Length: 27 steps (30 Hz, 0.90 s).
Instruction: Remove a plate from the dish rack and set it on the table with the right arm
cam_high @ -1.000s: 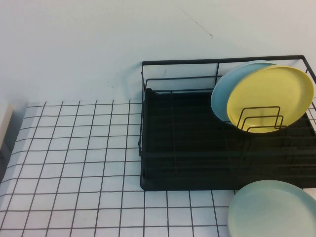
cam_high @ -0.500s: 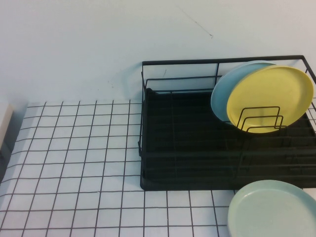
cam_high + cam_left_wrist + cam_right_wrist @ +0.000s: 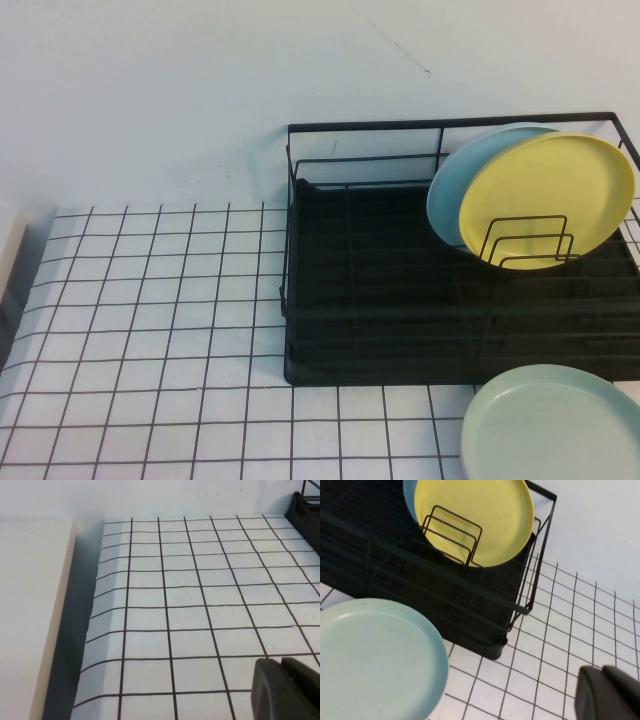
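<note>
The pale mint-green plate (image 3: pixel 550 425) lies flat on the gridded table (image 3: pixel 150 300) just in front of the black wire dish rack (image 3: pixel 290 250), at the near right corner. It also shows in the right wrist view (image 3: pixel 370 660). No arm shows in the high view. My right gripper (image 3: pixel 603 680) is shut and empty, hovering over the table beside the rack (image 3: pixel 485 630), apart from the plate. My left gripper (image 3: pixel 283 672) is shut and empty over the table's left part (image 3: pixel 190 580).
A yellow plate (image 3: pixel 548 195) leans upright in the rack's wire dividers, with a sky-blue plate (image 3: pixel 450 185) behind it. Both show in the right wrist view (image 3: pixel 480 515) (image 3: pixel 410 495). A beige block (image 3: pixel 30 605) borders the table's left edge.
</note>
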{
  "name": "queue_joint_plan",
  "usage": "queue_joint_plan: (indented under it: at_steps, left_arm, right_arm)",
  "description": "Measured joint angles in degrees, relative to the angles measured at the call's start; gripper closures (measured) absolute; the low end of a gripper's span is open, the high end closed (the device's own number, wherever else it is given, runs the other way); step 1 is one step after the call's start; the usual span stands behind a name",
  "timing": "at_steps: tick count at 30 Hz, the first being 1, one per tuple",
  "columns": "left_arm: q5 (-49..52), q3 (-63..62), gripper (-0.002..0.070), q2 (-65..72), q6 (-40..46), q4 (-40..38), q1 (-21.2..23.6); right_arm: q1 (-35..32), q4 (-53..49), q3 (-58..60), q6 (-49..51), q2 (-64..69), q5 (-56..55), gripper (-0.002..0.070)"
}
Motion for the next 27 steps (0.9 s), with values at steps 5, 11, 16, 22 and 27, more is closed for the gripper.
queue_joint_plan:
  at_steps: [5, 11, 16, 22, 27]
  left_arm:
    - [0.0, 0.0, 0.0678, 0.0, 0.0, 0.0, 0.0]
    - [0.0, 0.0, 0.0678, 0.0, 0.0, 0.0, 0.0]
    - [0.0, 0.0, 0.0678, 0.0, 0.0, 0.0, 0.0]
    - [0.0, 0.0, 0.0678, 0.0, 0.0, 0.0, 0.0]
    - [0.0, 0.0, 0.0678, 0.0, 0.0, 0.0, 0.0]
  right_arm:
    - [0.0, 0.0, 0.4, 0.0, -1.6, -2.1, 0.0678]
    - [0.0, 2.0, 0.4, 0.0, -1.7, -3.3, 0.0678]
    - [0.0, 4.3, 0.4, 0.0, -1.7, -3.3, 0.0678]
    - [0.0, 3.5, 0.5, 0.1, -1.7, -4.2, 0.0678]
    - [0.0, -0.2, 3.2, 0.9, -1.8, -11.4, 0.0678]
